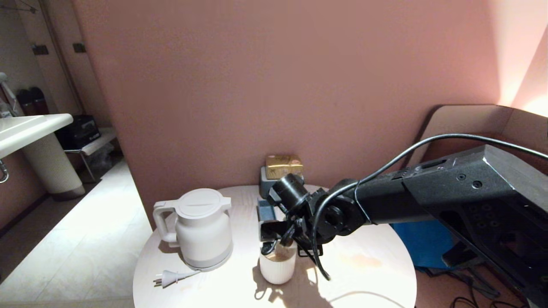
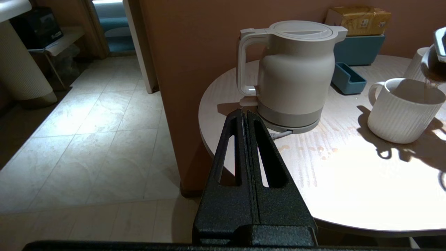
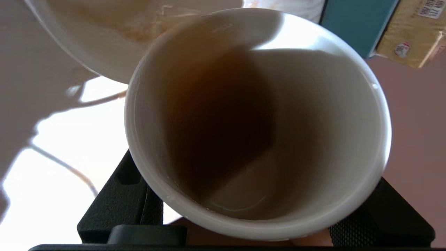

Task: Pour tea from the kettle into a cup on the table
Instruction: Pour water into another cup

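The white kettle (image 1: pixel 201 231) stands upright on the left of the round pale table (image 1: pixel 364 273), lid on. My right gripper (image 1: pixel 278 239) is shut on the small white handleless cup (image 3: pixel 313 104) and holds it tipped over a white ribbed mug (image 1: pixel 277 267) at the table's front middle. Dark reddish tea (image 3: pixel 216 122) lies inside the tilted cup. In the left wrist view a thin stream (image 2: pixel 427 91) falls from the cup (image 2: pixel 432 66) into the mug (image 2: pixel 400 111). My left gripper (image 2: pixel 247 115) is shut on nothing, off the table's left edge near the kettle (image 2: pixel 292 69).
The kettle's cord and plug (image 1: pixel 169 278) lie at the table's front left. A blue tray (image 2: pixel 348 78) and a blue box with a gold packet (image 1: pixel 283 166) sit against the wall. Tea drops (image 2: pixel 313 148) spot the table.
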`<state>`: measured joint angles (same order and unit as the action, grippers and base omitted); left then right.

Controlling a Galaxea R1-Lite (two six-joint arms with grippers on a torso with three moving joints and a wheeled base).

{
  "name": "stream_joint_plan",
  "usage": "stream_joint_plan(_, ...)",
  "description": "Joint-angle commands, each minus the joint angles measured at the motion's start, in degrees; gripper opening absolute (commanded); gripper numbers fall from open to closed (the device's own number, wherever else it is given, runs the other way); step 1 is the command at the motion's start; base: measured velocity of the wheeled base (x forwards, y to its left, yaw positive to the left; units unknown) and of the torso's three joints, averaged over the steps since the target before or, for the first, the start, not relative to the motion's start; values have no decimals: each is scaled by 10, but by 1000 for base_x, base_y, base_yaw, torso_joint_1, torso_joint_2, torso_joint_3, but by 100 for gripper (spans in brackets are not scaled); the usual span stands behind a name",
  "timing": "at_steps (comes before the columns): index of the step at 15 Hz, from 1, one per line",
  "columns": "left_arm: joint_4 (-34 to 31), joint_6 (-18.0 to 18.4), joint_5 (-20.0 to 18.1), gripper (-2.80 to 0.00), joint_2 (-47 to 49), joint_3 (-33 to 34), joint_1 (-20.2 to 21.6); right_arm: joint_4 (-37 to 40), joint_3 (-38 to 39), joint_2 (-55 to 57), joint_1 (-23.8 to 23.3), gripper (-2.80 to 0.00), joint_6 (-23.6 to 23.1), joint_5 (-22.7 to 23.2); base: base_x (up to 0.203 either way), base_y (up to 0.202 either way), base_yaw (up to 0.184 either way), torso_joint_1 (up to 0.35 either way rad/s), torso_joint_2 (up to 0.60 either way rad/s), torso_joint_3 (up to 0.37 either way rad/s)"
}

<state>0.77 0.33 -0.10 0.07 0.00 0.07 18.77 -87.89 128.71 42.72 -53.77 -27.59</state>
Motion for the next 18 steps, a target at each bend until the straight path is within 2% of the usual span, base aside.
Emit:
stream_joint_plan(1,0,0,0,-280,0,0,0,19,-18,8,1,-280,-9,-12,0,0,0,0,0,0)
stream_joint_plan(7,0,-1,0,-280,0,0,0,58,-55,19,9,-280,-23,-36,0,0,0,0,0,0)
stream_joint_plan(18,0,0,0,-280,0,0,0,70,-94,42,13,-280,-105,-67,0,0,0,0,0,0)
